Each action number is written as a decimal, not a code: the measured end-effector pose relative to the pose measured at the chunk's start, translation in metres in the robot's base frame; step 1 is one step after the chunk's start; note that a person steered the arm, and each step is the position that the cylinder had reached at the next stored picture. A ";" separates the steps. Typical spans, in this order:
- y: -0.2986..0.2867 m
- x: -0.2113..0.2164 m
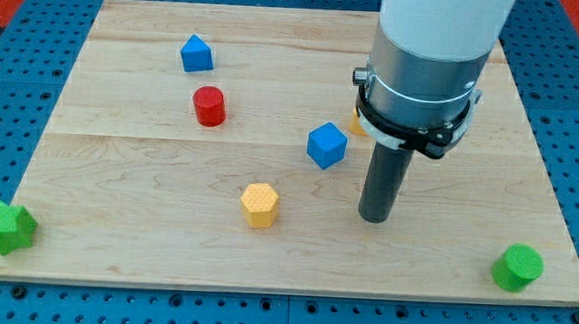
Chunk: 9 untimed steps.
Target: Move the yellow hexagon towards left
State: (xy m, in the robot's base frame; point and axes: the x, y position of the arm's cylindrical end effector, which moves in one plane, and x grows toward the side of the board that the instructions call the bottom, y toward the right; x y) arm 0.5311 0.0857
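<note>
Tool-wise, my tip (374, 218) rests bare on the bench (147, 234), holding nothing, right of the yellow hexagon (260, 203); seemingly approaching, next needing a leftward push.

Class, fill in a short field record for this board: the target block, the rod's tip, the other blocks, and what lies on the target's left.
target: yellow hexagon, lower centre
tip: my tip, to the hexagon's right, apart from it
nearest block: blue cube
others: red cylinder, blue block, green star, green cylinder
partly hidden: orange block behind the arm
left of target: bare wooden board
</note>
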 end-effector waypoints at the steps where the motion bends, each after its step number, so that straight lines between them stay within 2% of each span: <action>1: -0.005 0.000; 4: -0.020 0.000; 9: -0.089 0.000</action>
State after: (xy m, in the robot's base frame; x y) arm 0.5311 -0.0033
